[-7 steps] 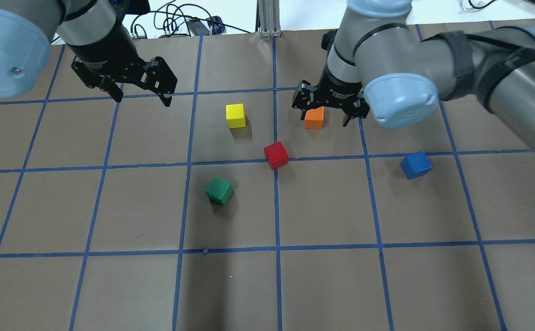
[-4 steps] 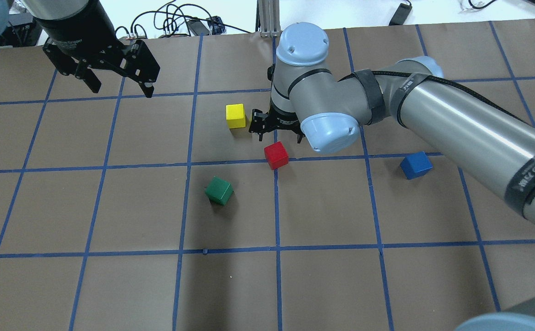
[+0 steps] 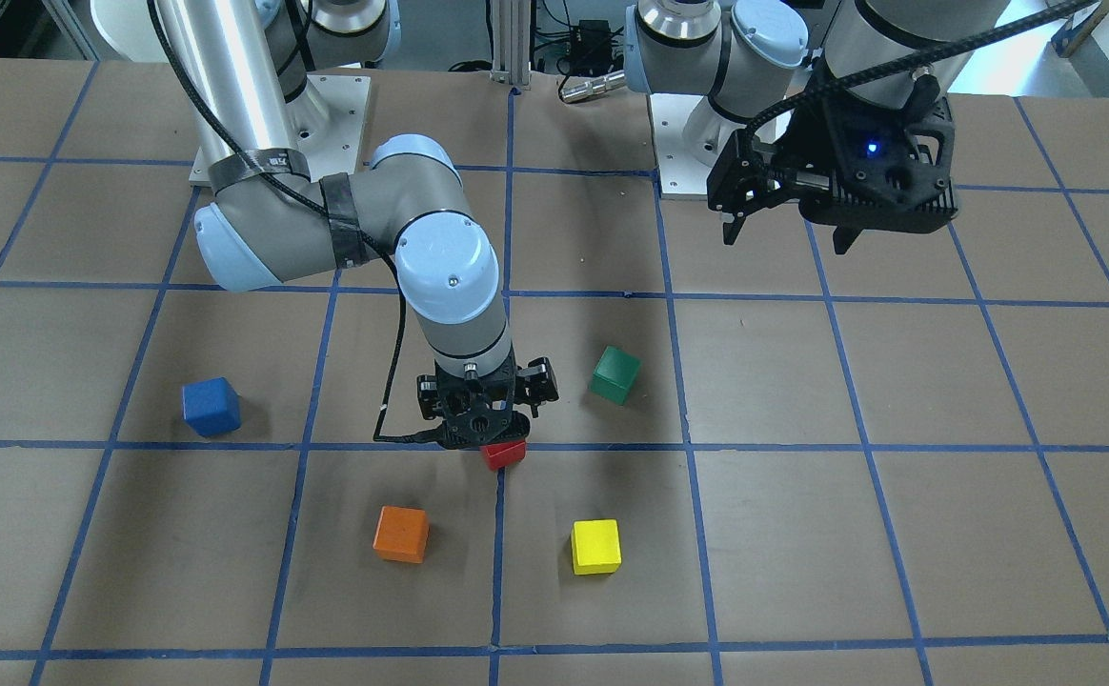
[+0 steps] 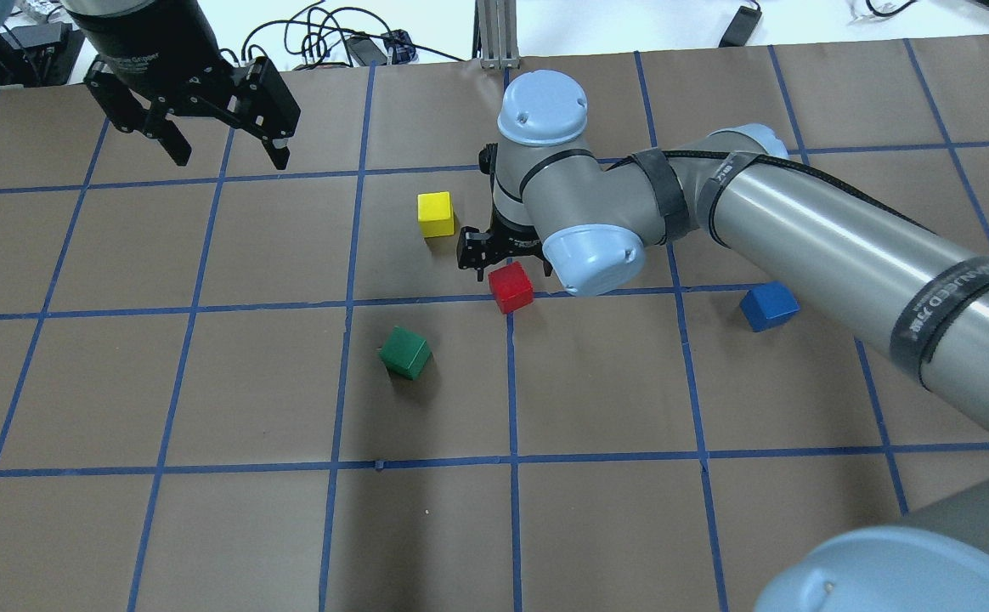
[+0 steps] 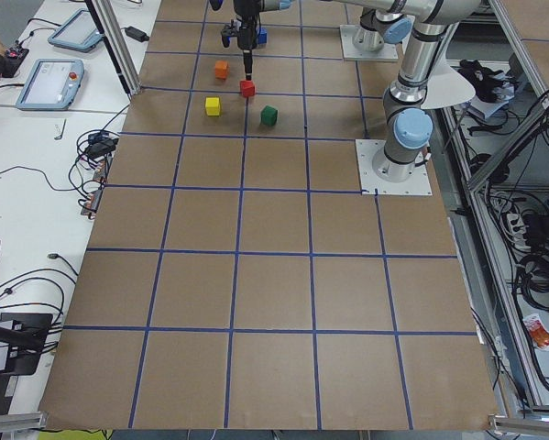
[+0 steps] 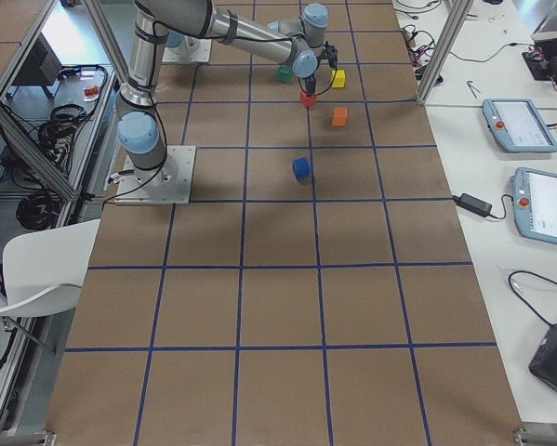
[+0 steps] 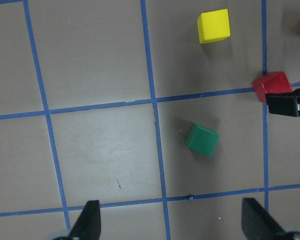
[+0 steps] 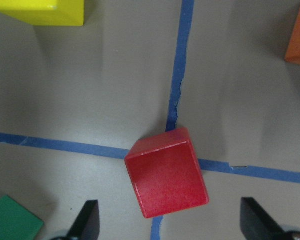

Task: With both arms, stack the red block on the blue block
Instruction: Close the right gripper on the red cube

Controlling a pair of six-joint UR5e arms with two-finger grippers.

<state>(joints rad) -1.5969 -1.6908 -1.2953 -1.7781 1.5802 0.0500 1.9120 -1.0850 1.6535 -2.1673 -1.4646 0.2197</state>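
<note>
The red block (image 4: 511,287) lies on a blue tape crossing near the table's middle. It also shows in the front view (image 3: 505,454) and fills the middle of the right wrist view (image 8: 167,172). My right gripper (image 4: 505,262) hangs just above it, open and empty, with one finger on each side (image 8: 172,225). The blue block (image 4: 768,306) (image 3: 211,407) sits alone to the right, under my right forearm. My left gripper (image 4: 229,157) is open and empty, high over the far left of the table (image 3: 788,236).
A yellow cube (image 4: 435,213) sits just left of my right gripper. A green cube (image 4: 404,352) lies nearer and to the left. An orange cube (image 3: 401,534) is hidden behind my right arm in the overhead view. Cables lie past the table's far edge.
My right gripper has swung left from over the orange cube to over the red block and come down. My left gripper has barely moved.
</note>
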